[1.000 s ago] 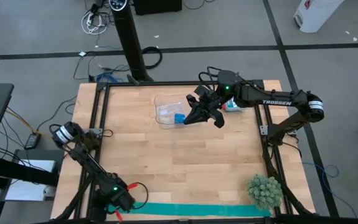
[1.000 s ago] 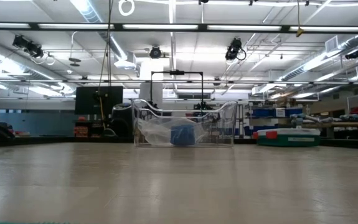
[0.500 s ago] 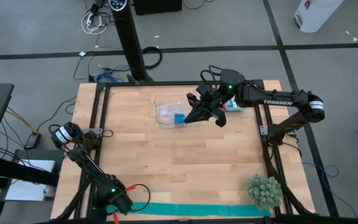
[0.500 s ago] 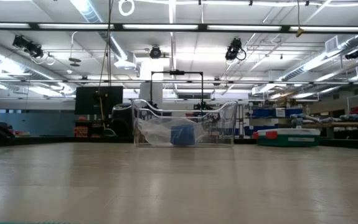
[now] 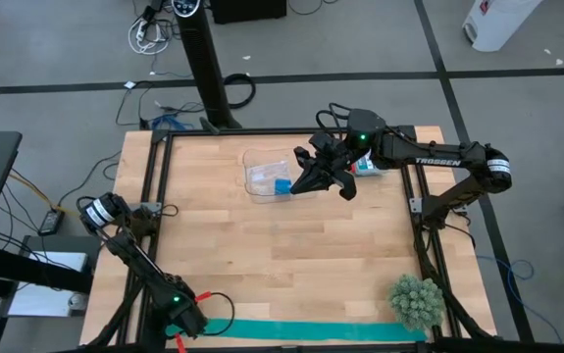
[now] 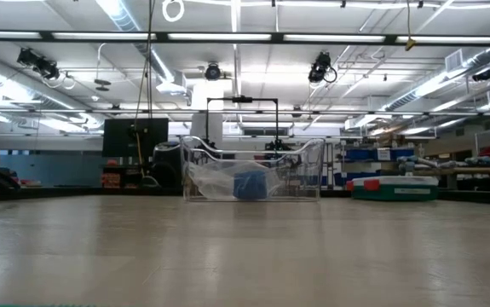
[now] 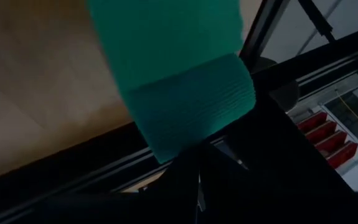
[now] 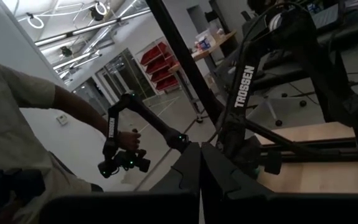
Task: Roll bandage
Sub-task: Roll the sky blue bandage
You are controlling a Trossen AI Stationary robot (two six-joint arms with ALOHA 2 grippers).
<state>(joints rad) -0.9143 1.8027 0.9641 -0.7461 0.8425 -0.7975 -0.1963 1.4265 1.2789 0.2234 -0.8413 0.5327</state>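
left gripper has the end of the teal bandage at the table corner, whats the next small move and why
Probably turn the left gripper over to start the first wrap. It is shut on the end of the bandage, which otherwise lies flat and unrolled along the table's near edge. The right gripper hangs shut by the clear bag.

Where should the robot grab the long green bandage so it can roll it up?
Probably at the very end, coming from above. The bandage lies flat as a long ribbon along the table's near edge, so rolling has to start from an end. The left gripper is already at its left end, shut on the bandage; the right gripper waits shut by the clear bag.
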